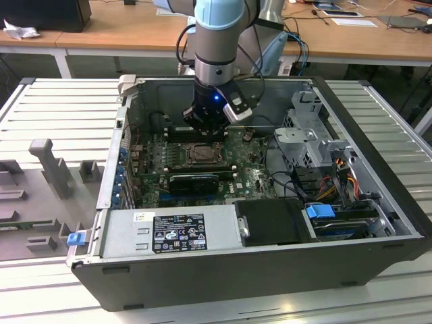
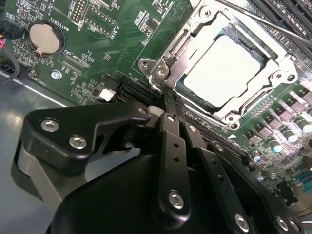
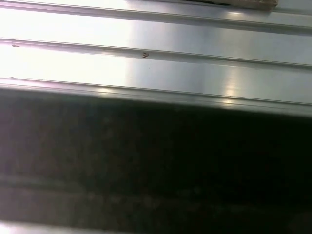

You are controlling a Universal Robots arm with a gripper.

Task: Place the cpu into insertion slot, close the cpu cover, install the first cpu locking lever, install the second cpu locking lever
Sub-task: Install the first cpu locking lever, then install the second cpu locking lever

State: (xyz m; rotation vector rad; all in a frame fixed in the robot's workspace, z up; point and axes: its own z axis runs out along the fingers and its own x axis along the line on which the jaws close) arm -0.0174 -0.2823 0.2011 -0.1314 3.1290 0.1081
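Cpu (image 2: 224, 68) seated under closed cpu cover (image 2: 192, 36), narrow claw (image 2: 168, 97) just beside its corner

The cpu (image 2: 225, 70) lay in the slot (image 2: 195, 95) under the closed cover (image 2: 273, 61), with the gripper (image 2: 168, 105) just beside its corner.

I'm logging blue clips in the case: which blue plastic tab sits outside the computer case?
The blue tab at the case's corner on the exterior view's left, beside the grey tray. The other blue tab sits inside, by the drive bays.
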